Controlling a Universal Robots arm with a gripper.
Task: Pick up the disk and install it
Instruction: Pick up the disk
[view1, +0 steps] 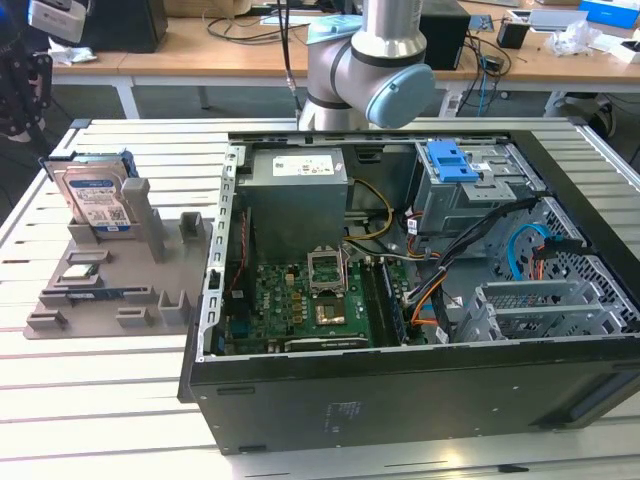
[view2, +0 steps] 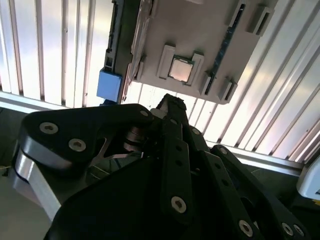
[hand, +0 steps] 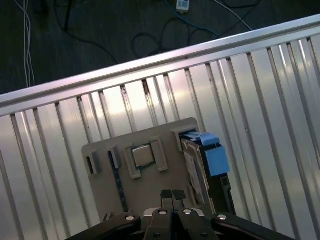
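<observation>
Disk upright in grey holder, apart from hand; hand pressed together, empty.

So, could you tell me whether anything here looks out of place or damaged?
Nothing stands out. The disk stands on edge in its slot on the grey holder tray, the chip lies flat in its pocket, and the tool is empty.

Robotics lab: slatted metal bench, open computer case, cable-strewn desks.
</observation>
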